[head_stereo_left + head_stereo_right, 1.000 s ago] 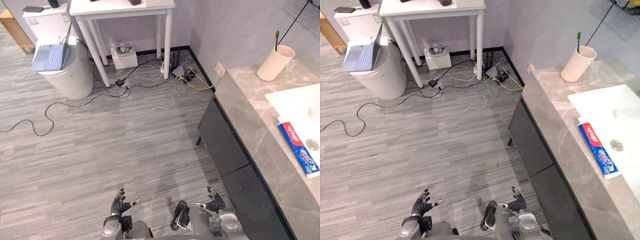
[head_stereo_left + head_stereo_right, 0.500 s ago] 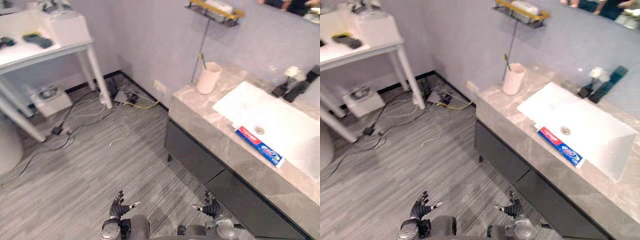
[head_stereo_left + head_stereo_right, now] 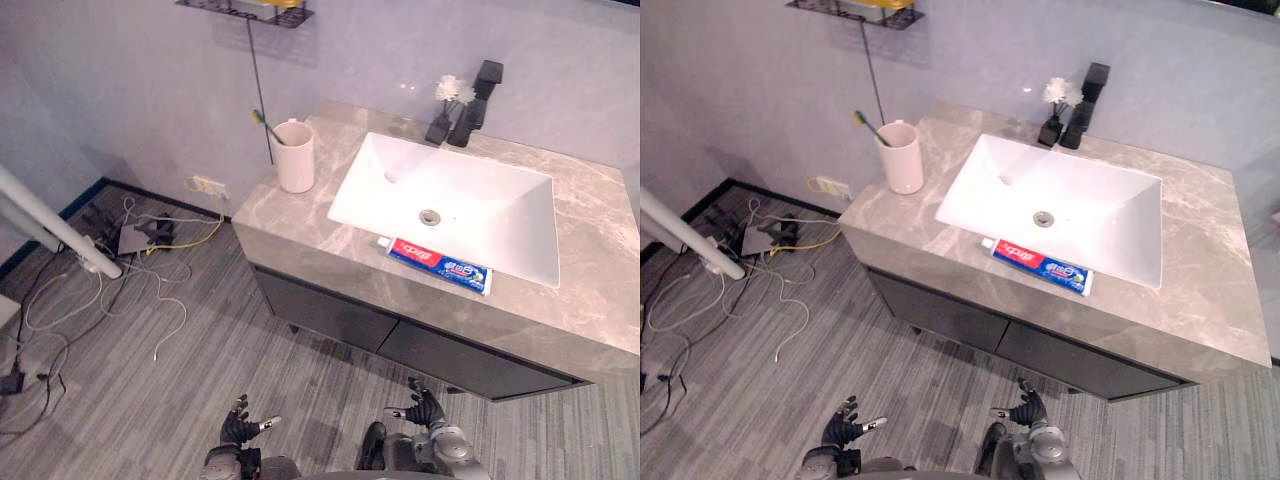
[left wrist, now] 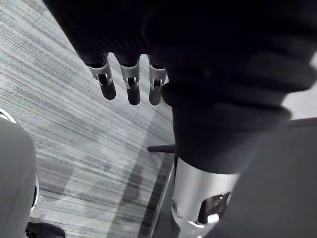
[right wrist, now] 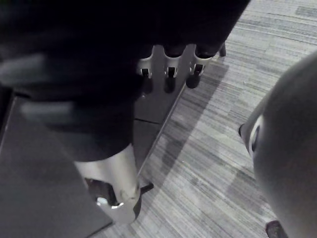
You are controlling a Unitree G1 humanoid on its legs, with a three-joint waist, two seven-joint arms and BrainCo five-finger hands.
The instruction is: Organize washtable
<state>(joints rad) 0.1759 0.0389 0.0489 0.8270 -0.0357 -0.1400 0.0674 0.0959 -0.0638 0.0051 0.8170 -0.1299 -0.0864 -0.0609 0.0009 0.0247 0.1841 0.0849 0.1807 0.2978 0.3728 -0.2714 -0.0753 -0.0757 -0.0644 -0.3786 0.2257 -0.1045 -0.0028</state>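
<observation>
The red, white and blue toothpaste tube (image 3: 440,265) lies flat along the near rim of the white rectangular basin (image 3: 510,230), at 6 o'clock from the round metal drain (image 3: 430,216), with its red end towards 9 o'clock. The basin is sunk into the grey marble table (image 3: 300,215), and dark drawer fronts (image 3: 330,312) run under the table's front edge. At 10 o'clock from the basin a beige cup (image 3: 295,157) stands upright on the table near its left end, holding a green toothbrush (image 3: 262,118) that leans out towards 10 o'clock. At 12 o'clock from the drain, just behind the basin, a black faucet (image 3: 478,92) stands close beside a small dark vase of white flowers (image 3: 444,105). A black wire shelf (image 3: 245,12) hangs on the wall at 12 o'clock from the cup. Loose cables (image 3: 130,250) lie on the grey wood-grain floor (image 3: 250,370) at 9 o'clock from the table. Both hands hang low at 6 o'clock, well apart from the table: the left robot hand (image 3: 238,432) and the right robot hand (image 3: 428,410) each have straight, spread fingers and hold nothing.
</observation>
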